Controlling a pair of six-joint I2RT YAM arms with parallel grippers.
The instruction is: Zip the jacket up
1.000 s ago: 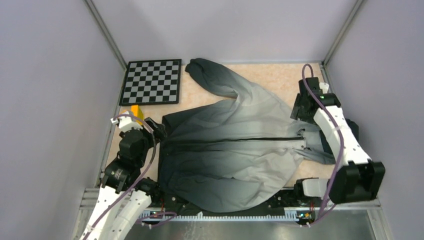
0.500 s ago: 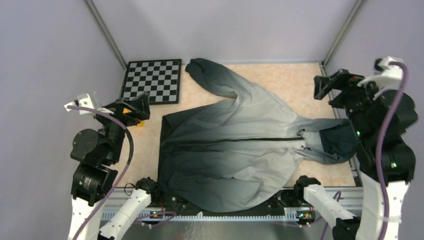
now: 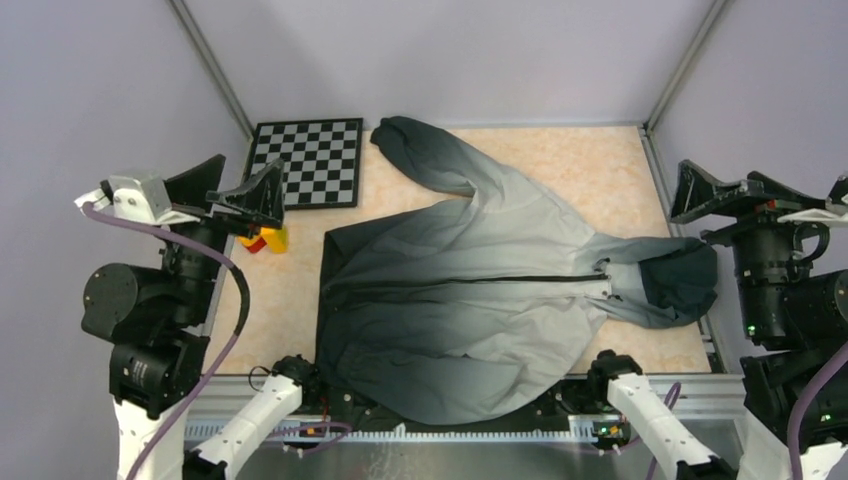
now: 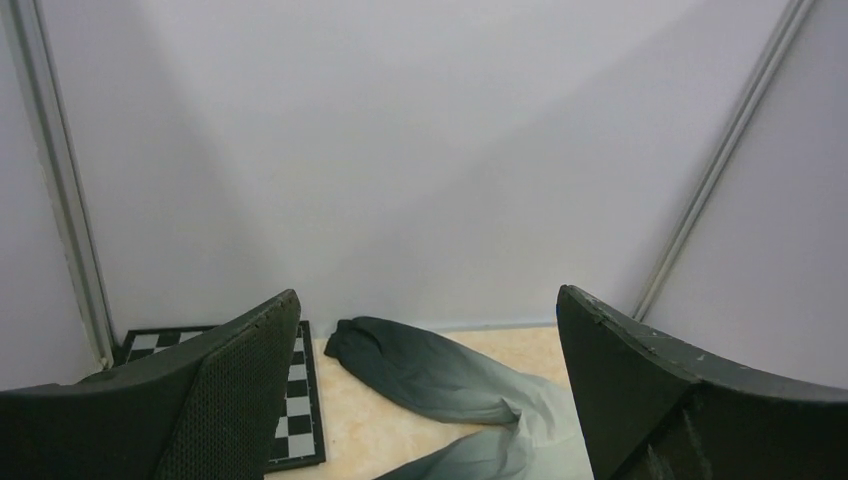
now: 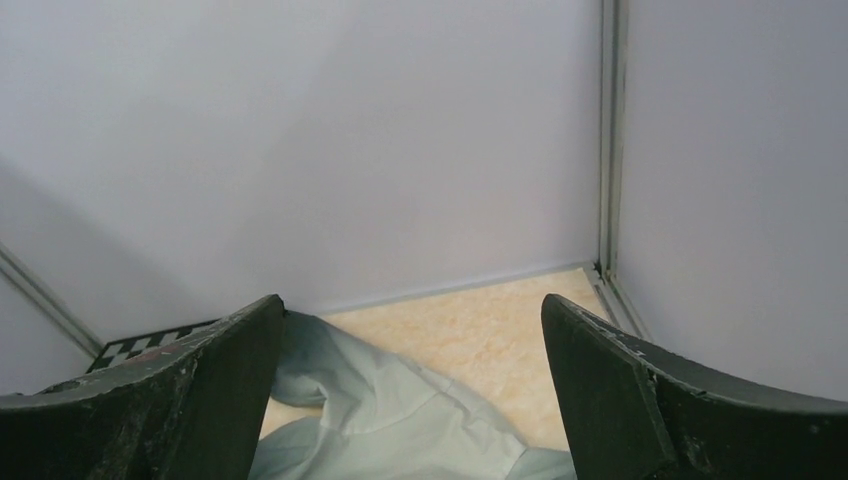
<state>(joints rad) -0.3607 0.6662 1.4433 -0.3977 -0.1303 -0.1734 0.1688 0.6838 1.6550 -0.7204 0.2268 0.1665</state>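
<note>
The jacket (image 3: 470, 300) lies flat on the table, dark hem to the left and dark hood (image 3: 680, 280) to the right. Its dark zipper (image 3: 470, 279) runs closed across the middle up to the collar. One sleeve reaches toward the back wall and shows in the left wrist view (image 4: 430, 370). The right wrist view shows light grey fabric (image 5: 380, 410). My left gripper (image 3: 232, 185) is raised at the left, open and empty, jaws wide apart (image 4: 428, 295). My right gripper (image 3: 730, 192) is raised at the right, open and empty (image 5: 411, 300). Neither touches the jacket.
A black-and-white checkerboard (image 3: 305, 162) lies at the back left, and shows in the left wrist view (image 4: 295, 400). A small yellow and red object (image 3: 265, 240) sits left of the hem. Grey walls enclose the table on three sides.
Both arms have lifted off the jacket and swung out to the sides. The left gripper left the hem, the right gripper left the collar end of the zipper. The jacket stays still.
</note>
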